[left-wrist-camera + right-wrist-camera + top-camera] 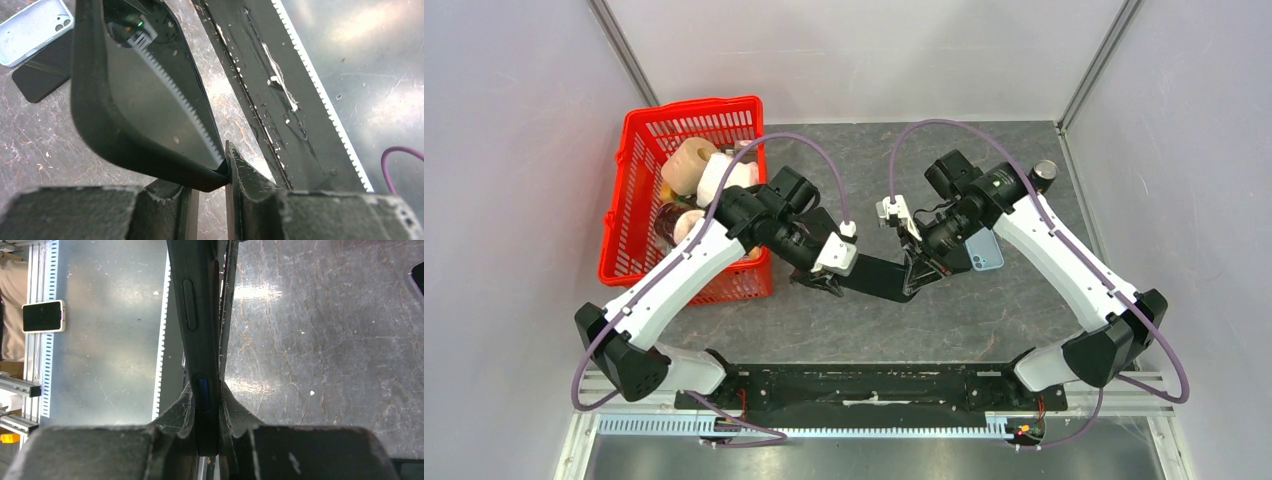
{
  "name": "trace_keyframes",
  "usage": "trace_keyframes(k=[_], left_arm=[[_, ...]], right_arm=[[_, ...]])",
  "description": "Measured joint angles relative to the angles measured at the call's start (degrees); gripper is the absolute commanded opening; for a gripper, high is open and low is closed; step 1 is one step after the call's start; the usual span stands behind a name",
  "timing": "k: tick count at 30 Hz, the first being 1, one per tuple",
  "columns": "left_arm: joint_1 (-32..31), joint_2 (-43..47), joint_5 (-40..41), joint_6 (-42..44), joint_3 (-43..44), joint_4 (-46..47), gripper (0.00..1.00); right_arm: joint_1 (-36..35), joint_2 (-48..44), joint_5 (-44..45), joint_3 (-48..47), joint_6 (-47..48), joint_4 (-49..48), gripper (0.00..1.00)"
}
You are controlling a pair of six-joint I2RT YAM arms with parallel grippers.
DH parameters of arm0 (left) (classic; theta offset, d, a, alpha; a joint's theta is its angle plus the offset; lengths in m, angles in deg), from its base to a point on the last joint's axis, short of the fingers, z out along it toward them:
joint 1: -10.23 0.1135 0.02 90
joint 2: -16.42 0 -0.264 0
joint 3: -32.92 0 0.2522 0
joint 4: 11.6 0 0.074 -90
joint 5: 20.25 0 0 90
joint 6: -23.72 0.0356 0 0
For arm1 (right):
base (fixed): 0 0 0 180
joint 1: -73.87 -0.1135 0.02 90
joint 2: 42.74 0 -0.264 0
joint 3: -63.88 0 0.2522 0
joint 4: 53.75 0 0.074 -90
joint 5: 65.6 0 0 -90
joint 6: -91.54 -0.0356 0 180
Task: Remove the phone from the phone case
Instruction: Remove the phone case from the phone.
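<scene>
We see both arms meeting over the middle of the surface, a little nearer the near edge than the far one. The task's thing hangs between them, lifted off the surface. The left tool has its fingers almost shut and pinches one rounded corner of the black phone case. One fingertip presses against that corner. The phone sits inside the case. Its glossy screen is ringed by the black rim and mirrors the toothed rail that runs along the near edge.

The right tool clamps the opposite end. From its wrist camera we see the case edge-on, squeezed between two fingers that are nearly closed. A small blue button sits right at the pinch, and a long side button is farther up the edge. Between the two tools the case is steeply tilted, spanning from left to right.

A red basket stands by the far-left corner, along the left edge. It holds paper rolls and other items we cannot make out. Toward the right edge, partly under the right arm, a light blue case lies flat. In the left wrist view it overlaps a dark flat slab. Beyond the near edge, a pale-rimmed phone rests on the metal plate.
</scene>
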Motion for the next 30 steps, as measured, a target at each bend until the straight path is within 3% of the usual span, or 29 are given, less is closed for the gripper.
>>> trace_keyframes(k=[17,30], left_arm=[[-4.2,-6.0,8.5,9.7,8.2,-10.9,0.02],[-5.1,-6.4,12.3,7.5,8.6,-9.6,0.02]], right_arm=[[-1.1,0.3,0.5,0.0,-0.2,4.0,0.00],[-1.0,0.3,0.9,0.1,-2.2,5.2,0.00]])
